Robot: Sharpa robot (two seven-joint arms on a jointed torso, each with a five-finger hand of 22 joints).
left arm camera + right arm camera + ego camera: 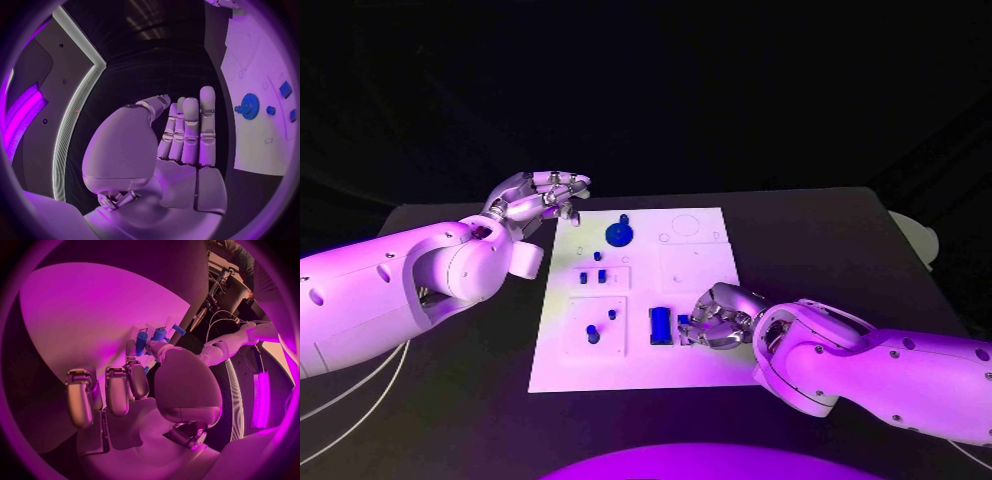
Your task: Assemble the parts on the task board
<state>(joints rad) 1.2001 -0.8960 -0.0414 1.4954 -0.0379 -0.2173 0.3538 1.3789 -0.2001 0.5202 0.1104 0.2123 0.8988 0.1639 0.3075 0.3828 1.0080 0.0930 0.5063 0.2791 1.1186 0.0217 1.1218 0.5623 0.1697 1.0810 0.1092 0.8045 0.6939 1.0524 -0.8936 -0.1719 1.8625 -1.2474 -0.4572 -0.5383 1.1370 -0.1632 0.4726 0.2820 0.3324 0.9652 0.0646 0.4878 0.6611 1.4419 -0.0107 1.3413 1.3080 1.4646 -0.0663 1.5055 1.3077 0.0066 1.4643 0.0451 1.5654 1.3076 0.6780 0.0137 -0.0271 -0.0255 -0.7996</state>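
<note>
The white task board [697, 365] [256, 65] lies in the middle of the black table. A blue gear [619, 236] [250, 106] sits near its far end, and several small blue parts [593, 277] [285, 89] stand along its left half. My left hand [542, 196] [184, 135] hovers at the board's far left corner, fingers straight and close together, holding nothing. My right hand [720, 317] [134, 390] hovers over the board's near right part with its fingers curled down. Its thumb and a finger open at a small blue part [684, 326] [145, 370] beside a blue rectangular block [659, 326].
Black table [848, 260] shows on both sides of the board. Recesses and outlines [687, 228] mark the board's far right part. A pale rounded object [917, 235] sits at the table's right edge. My left forearm [401, 290] lies over the table's left side.
</note>
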